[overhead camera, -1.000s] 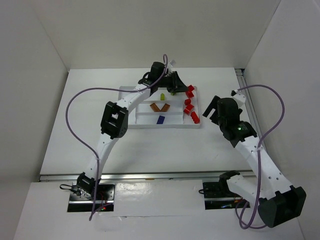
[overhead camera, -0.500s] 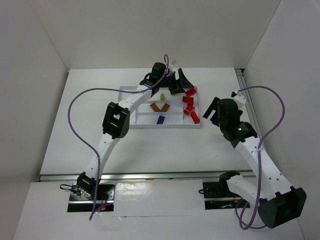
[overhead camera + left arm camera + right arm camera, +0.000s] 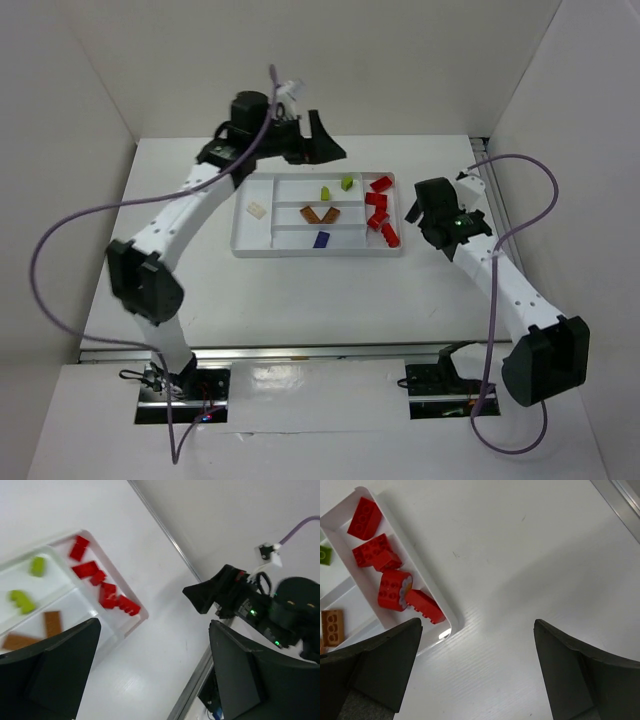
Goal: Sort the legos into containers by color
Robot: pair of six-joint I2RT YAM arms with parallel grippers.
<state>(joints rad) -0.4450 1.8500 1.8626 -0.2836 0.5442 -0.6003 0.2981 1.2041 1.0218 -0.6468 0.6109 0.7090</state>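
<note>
While left gripper (image 3: 155,627) and right gripper (image 3: 477,625) hang spread, empty, legos (image 3: 322,213) lie sorted in tray (image 3: 250,235); red ones (image 3: 395,590) just left of right gripper. Risk: swing clips tray, scattering them.

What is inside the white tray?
The tray holds red legos in its right compartment, two lime green legos, orange-brown legos, one dark blue lego and one cream-white lego. From above nothing covers them.
</note>
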